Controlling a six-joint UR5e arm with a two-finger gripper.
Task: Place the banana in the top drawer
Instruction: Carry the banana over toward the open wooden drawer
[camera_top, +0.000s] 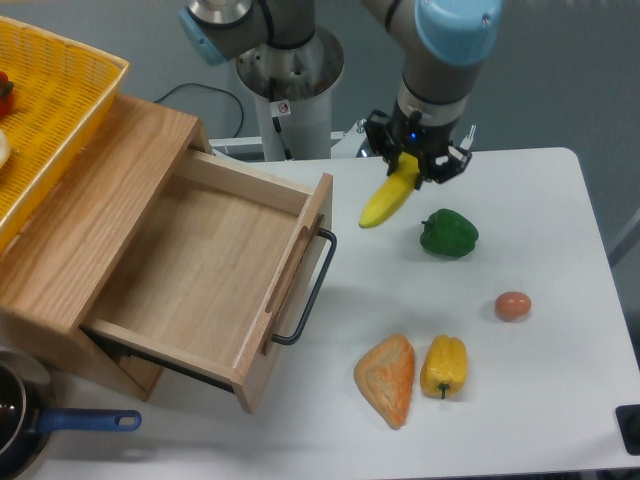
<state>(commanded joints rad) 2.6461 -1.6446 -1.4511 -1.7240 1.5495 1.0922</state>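
Nearest the camera, the top drawer (200, 290) stands pulled open and empty, down and to the left of the gripper (413, 168). Its fingers clamp the banana (389, 198), which hangs above the table (540, 380). Carrying over and releasing remain.

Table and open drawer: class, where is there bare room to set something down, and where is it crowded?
The top drawer is open and bare inside. The table is free right of the green pepper and along its front edge. It is crowded around the bread, yellow pepper and egg.
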